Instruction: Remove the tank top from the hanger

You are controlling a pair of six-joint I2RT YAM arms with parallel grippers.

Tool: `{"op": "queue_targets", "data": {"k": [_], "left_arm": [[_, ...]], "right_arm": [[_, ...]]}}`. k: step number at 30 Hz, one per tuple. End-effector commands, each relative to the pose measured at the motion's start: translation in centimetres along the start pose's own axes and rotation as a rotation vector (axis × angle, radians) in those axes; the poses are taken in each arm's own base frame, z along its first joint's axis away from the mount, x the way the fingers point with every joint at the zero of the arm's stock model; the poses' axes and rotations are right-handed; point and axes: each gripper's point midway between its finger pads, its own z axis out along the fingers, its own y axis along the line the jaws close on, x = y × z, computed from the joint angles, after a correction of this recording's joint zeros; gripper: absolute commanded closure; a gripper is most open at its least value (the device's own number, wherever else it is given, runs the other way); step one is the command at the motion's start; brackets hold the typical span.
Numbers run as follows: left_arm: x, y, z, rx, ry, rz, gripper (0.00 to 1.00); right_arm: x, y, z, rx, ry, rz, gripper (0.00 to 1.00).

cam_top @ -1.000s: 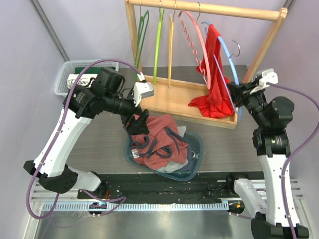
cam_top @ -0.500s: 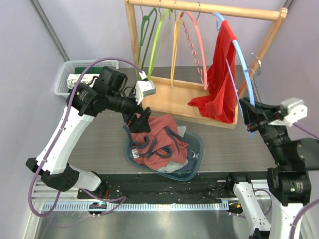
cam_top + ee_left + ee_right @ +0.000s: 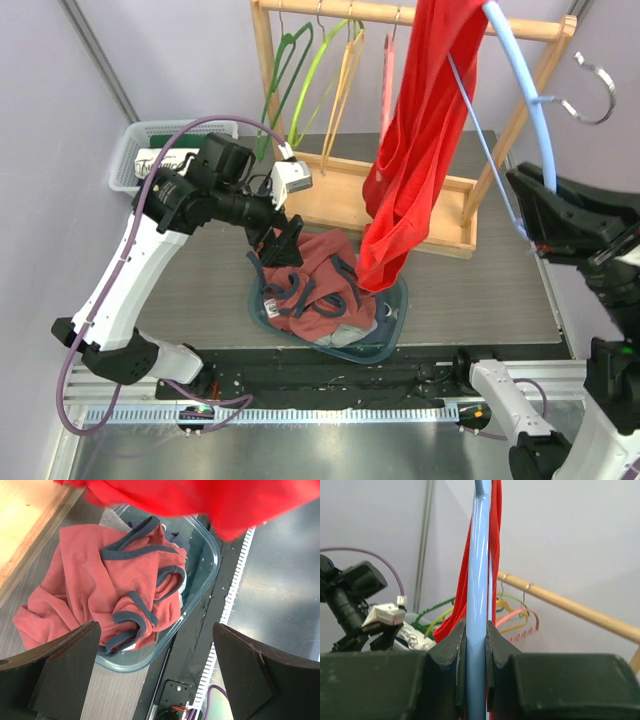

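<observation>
**Blue hanger lifted clear of the rail, tank top still draped on it**

Pale lilac walls enclose a grey table [image 3: 200, 280] bearing a wooden rack [image 3: 265, 90]. Four hangers, green to pink, remain on its rail.

A second ago the blue hanger [image 3: 525, 90] was already off the rail, near its right end, and the red tank top [image 3: 415, 150] pooled on the rack's base board. Now we see the hanger raised and pulled toward the near right, with its metal hook [image 3: 590, 90] free in the air. The garment hangs at full length from the hanger's upper end, and its lower hem is in the air above the teal basin [image 3: 400, 292]. We judge that the hanger has been unhooked but the top has not yet been slid off it. That step remains.

The right gripper [image 3: 476, 630] is clamped on the blue hanger. In the wrist view its two fingers press the light-blue bar from either side, and the red fabric runs just behind the bar.

The left gripper [image 3: 280, 243] has barely moved over the same second. Its jaws stand wide apart and hold nothing. It hovers over the basin, above a salmon garment [image 3: 95, 580] with navy trim. The tank top's hem shows at the top of its wrist view, apart from both fingers.
</observation>
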Motion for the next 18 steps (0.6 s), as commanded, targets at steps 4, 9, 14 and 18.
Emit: {"op": "queue_targets", "data": {"k": [4,9,14,18], "left_arm": [[-0.6,-1.3,-1.4,0.006,-0.066,0.034,0.00],[-0.2,-1.4,-1.3,0.011,-0.060,0.026,0.00],[-0.2,-1.5,-1.5,0.010,-0.069,0.026,0.00],[-0.2,-1.4,-1.8,0.002,-0.077,0.020,0.00]], "right_arm": [[-8.4,1.5,3.1,-0.156,-0.219,-0.022,0.99],[-11.2,1.8,4.2,-0.219,-0.318,-0.010,0.99],[-14.1,2.5,4.5,-0.276,-0.405,-0.028,0.99],[-15.1,2.4,5.2,-0.300,-0.446,0.005,0.99]]}}
